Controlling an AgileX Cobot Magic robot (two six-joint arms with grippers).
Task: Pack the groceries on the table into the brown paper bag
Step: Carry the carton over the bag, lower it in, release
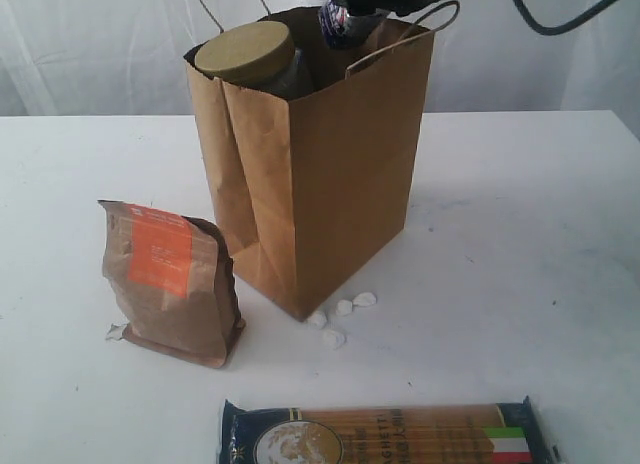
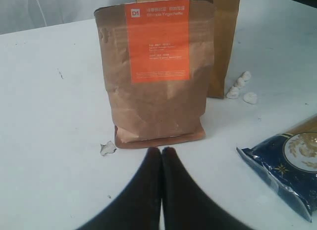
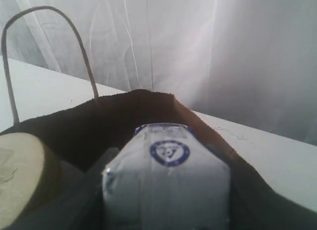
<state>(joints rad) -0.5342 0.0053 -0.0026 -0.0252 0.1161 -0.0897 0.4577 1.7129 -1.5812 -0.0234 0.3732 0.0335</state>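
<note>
Right claw hangs at the mouth of the bag, clamped on a small blue-white foil packet whose lower end dips just inside the rim. The left claw sits well above the tabletop, its two dark fingers pressed together on nothing. Beneath both spreads the large flat white table. Directly under the right claw stands the tall brown paper bag, upright, its cord handles up. A long spaghetti pack in dark blue wrap lies flat off to one side of the left claw. Straight ahead of that claw, close but not touching, stands the kraft paper pouch with the orange label, with the bag behind it. Beside the held packet, inside the bag, a clear jar with a gold lid leans with its lid poking above the rim. Below the right claw, by the bag's foot, lie a few small white pebble-like bits.
</note>
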